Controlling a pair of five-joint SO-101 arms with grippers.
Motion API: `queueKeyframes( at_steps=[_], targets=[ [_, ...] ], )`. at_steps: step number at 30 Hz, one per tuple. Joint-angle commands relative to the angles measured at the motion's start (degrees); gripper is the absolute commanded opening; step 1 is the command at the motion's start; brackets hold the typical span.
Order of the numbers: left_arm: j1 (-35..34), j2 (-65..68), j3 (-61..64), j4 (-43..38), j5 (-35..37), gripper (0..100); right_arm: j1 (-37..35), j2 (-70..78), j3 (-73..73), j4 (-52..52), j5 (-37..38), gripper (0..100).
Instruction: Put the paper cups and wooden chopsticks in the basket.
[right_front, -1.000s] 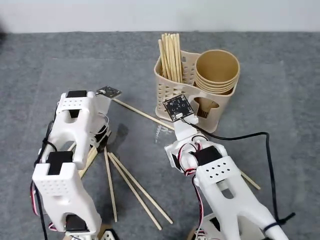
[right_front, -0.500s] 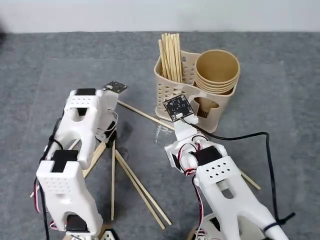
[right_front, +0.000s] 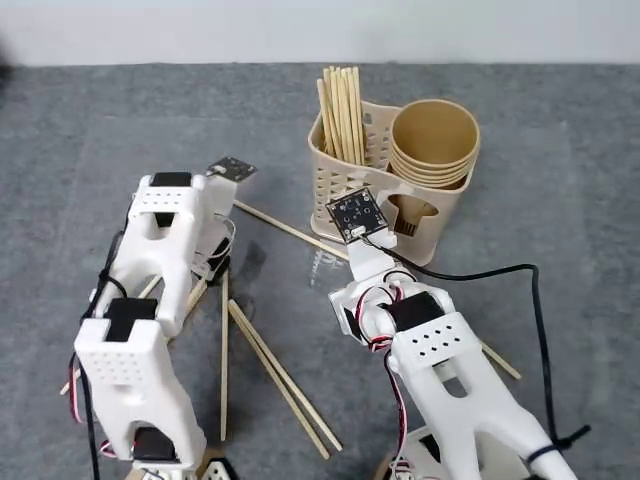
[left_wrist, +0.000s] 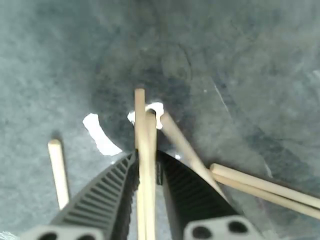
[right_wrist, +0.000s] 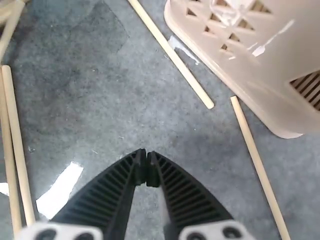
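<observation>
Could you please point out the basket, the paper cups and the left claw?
basket (right_front: 330, 182), high view, on its slotted front wall.
paper cups (right_front: 435, 135), high view, on the top cup's inner wall.
left claw (left_wrist: 146, 157), left wrist view, midway between its fingertips, shut on chopsticks (left_wrist: 140, 110).

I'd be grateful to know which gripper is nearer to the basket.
Right. The right gripper is shut and empty, close to the basket wall without touching it. The left gripper is farther off, out on the mat, shut on chopsticks.
</observation>
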Motion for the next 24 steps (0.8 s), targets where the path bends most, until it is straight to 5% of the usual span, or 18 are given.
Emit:
queueKeyframes(
  at_steps=[1, 14, 24],
  targets=[
    [0.44, -5.98, -1.01, 1.05, -0.44, 1, -0.22, -2.07, 0.0, -1.01, -0.53, 0.9],
    [0.18, 1.49, 0.04, -1.05, -0.88, 2, -0.22, -2.07, 0.0, -1.01, -0.53, 0.9],
    [-2.02, 2.55, -1.63, -3.87, 1.93, 12, -0.22, -2.07, 0.0, -1.01, -0.53, 0.9]
  ],
)
